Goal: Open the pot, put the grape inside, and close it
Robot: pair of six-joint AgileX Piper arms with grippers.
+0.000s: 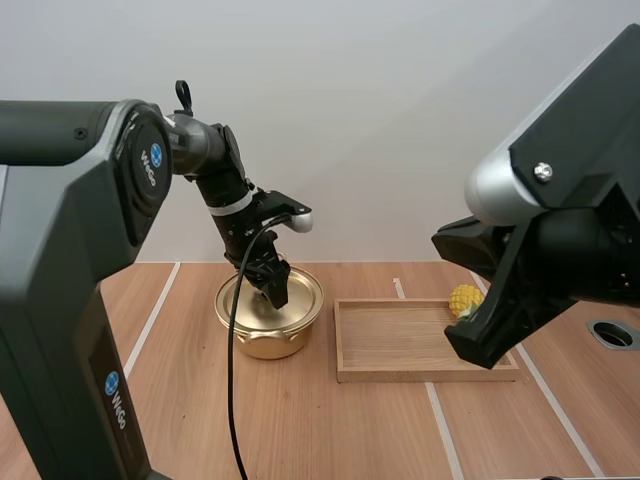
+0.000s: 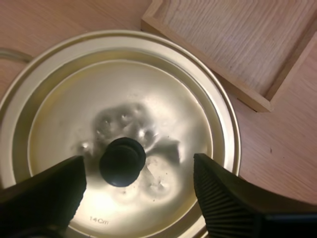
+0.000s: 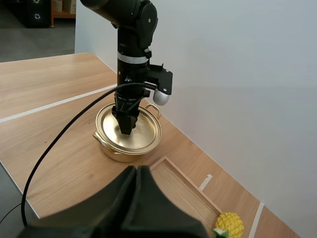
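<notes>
Bench (image 1: 330, 430) check: pot (image 1: 268, 340) not open yet, no step done.
My left hand (image 2: 136, 168) spread wide astride the lid (image 2: 163, 94) knob (image 2: 122, 161); right hand (image 3: 137, 171) closed, empty; yellow fruit (image 1: 464, 299) waits in wooden tray (image 1: 400, 372).

Heads up on the high view: the left end effector (image 1: 277, 295) sits right in front of the lid (image 1: 305, 300), so the knob is hidden there. The lid also covers whatever's inside the pot (image 1: 262, 345). At the right of that frame the right arm (image 1: 560, 230) blocks the tray (image 1: 390, 335)'s far corner and part of the yellow fruit (image 1: 463, 298). From the left wrist, the lid's rim runs off the edge and just a corner of the tray shows. From the right wrist, the fruit gets clipped by the edge.
</notes>
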